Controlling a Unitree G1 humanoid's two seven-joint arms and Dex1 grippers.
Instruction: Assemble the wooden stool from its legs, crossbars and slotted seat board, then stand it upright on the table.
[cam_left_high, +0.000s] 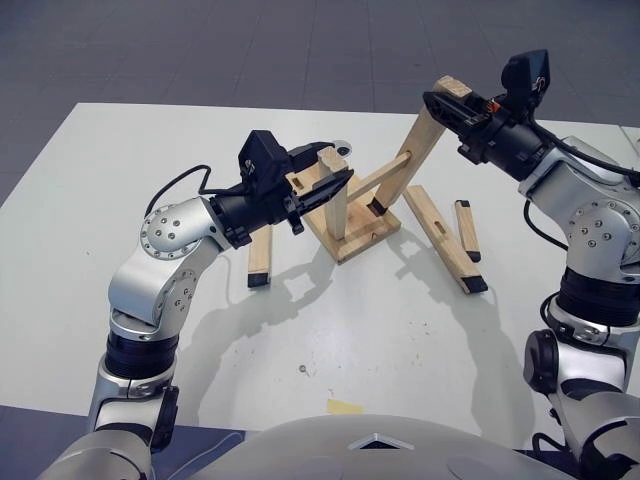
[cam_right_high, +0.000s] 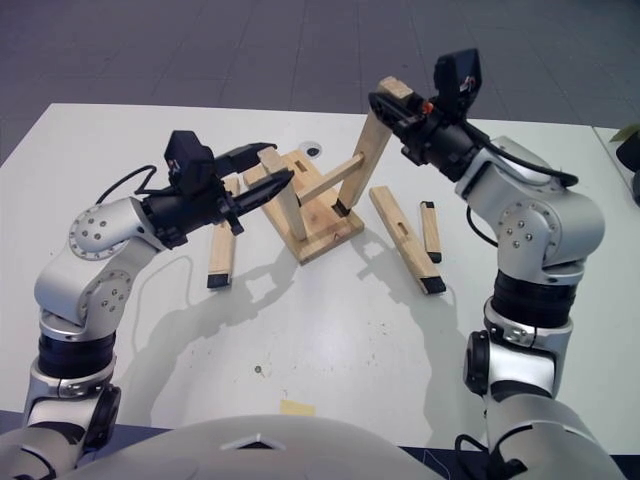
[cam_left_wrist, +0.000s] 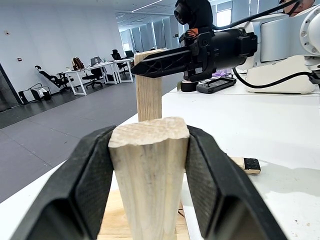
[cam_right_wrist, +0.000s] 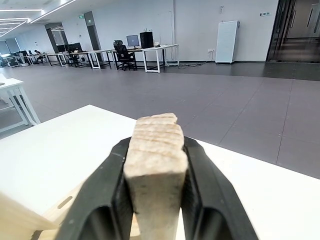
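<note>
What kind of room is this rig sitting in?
Probably an open-plan office used as a lab: rows of desks with office chairs and a monitor, a grey tiled floor, and the white table set out in the open.

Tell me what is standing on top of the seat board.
Two legs stand on the seat board: the upright leg held by the left gripper and the leaning leg held by the right gripper, a crossbar between them. Their feet hide the board beneath.
</note>
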